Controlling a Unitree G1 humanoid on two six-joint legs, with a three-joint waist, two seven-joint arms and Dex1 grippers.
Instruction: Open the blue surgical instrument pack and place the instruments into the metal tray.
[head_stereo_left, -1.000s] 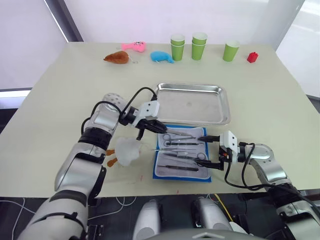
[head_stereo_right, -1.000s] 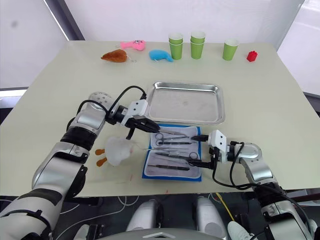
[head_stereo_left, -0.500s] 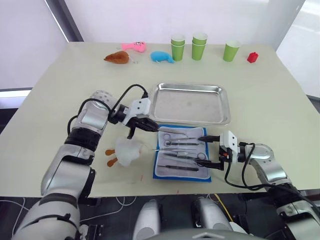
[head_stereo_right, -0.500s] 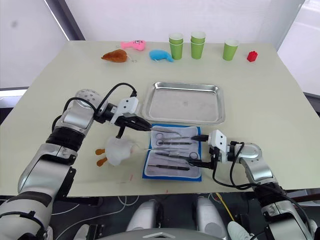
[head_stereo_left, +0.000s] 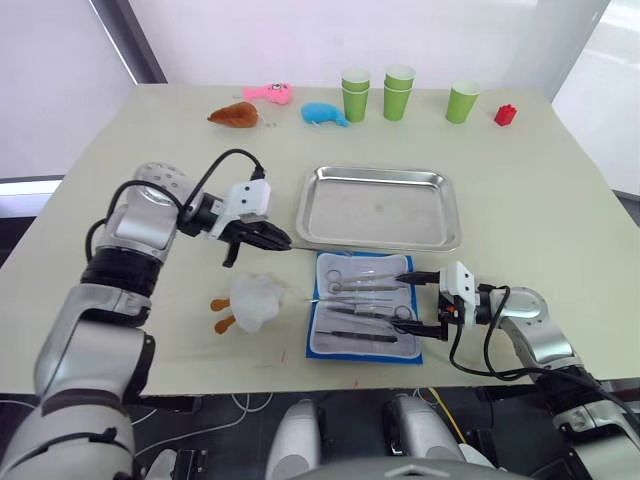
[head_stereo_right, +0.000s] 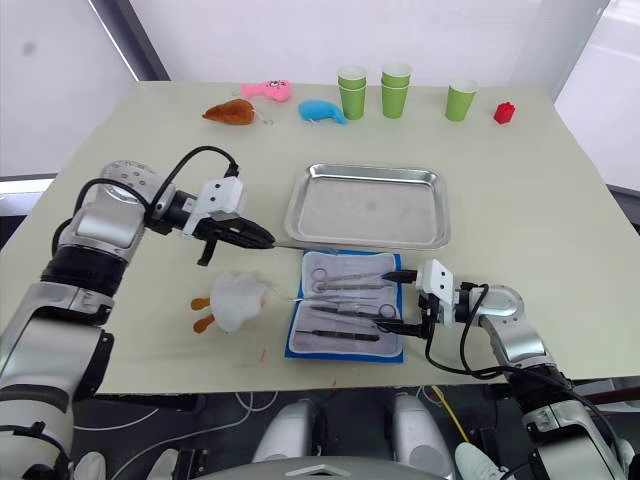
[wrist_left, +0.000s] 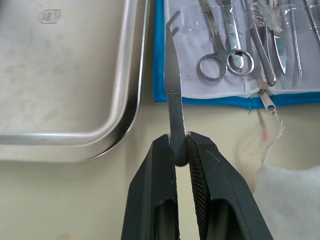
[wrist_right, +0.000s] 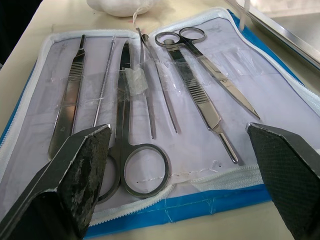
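The left gripper (head_stereo_left: 268, 238) has pulled clear of the open pack (head_stereo_left: 363, 320) near the table's front edge – clamped on a thin instrument (wrist_left: 173, 80) – tray (head_stereo_left: 380, 207) next, while the right gripper (head_stereo_left: 418, 300) stays spread apart.

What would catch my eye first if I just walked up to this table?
Probably the open blue surgical instrument pack near the front edge, its scissors and tools lined up on the pale lining. Just behind it lies the empty metal tray, and the left gripper holds one thin instrument beside the tray's corner.
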